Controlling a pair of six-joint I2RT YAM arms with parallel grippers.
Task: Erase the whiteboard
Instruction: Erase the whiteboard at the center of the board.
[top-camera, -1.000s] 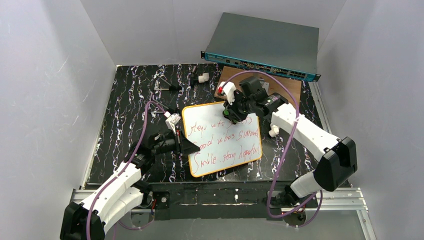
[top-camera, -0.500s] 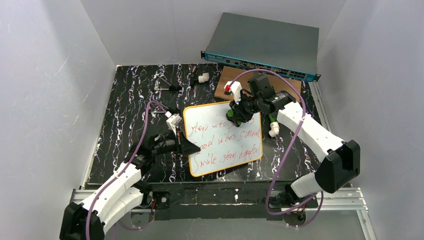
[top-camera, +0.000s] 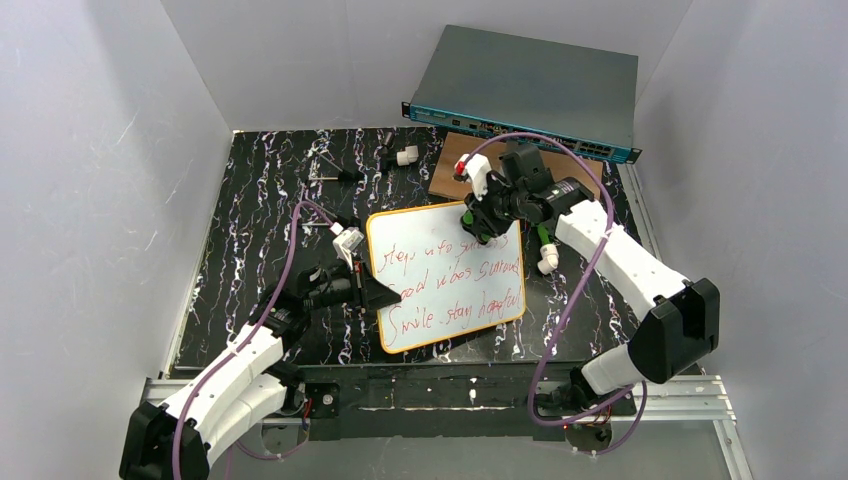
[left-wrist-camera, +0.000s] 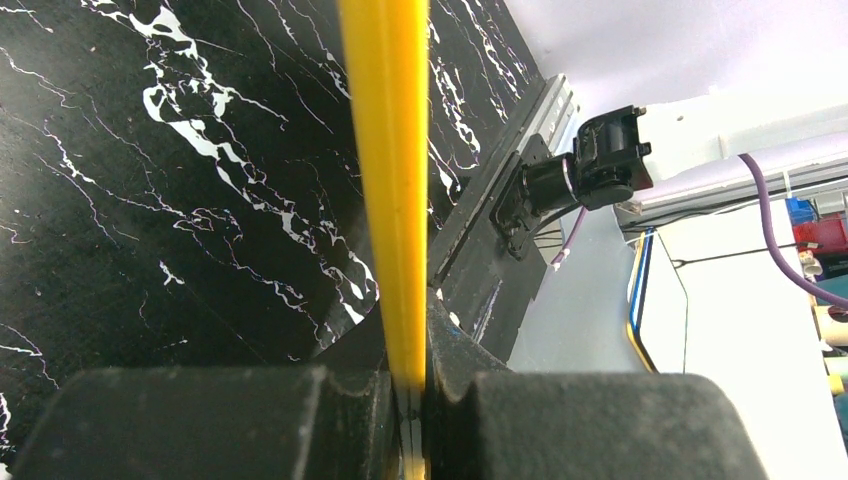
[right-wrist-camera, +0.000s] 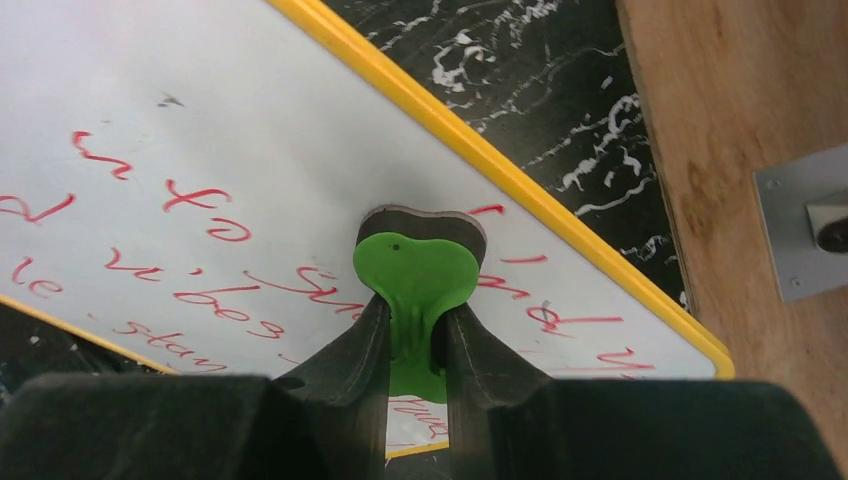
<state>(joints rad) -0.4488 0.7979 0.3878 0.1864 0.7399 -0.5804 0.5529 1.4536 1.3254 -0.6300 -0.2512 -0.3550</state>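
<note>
The whiteboard (top-camera: 440, 290), white with a yellow frame and three lines of red handwriting, is held up above the black marbled table. My left gripper (top-camera: 383, 294) is shut on its left edge. In the left wrist view the yellow frame (left-wrist-camera: 386, 180) runs straight into that gripper (left-wrist-camera: 415, 410). My right gripper (top-camera: 478, 228) is over the board's top right part, shut on a green eraser (right-wrist-camera: 415, 268). The eraser's dark pad rests on the whiteboard (right-wrist-camera: 200, 120) among the red letters near the far edge, between the fingers of the right gripper (right-wrist-camera: 412, 345).
A brown wooden board (top-camera: 575, 172) lies behind the whiteboard and carries a grey metal plate (right-wrist-camera: 800, 230). A teal network switch (top-camera: 530, 90) stands at the back. A white and green marker (top-camera: 545, 255) lies right of the whiteboard. Small white parts (top-camera: 407, 155) sit at the back.
My right gripper has slid the green eraser a little to the right along the whiteboard's top line. The left gripper and the board have stayed put.
</note>
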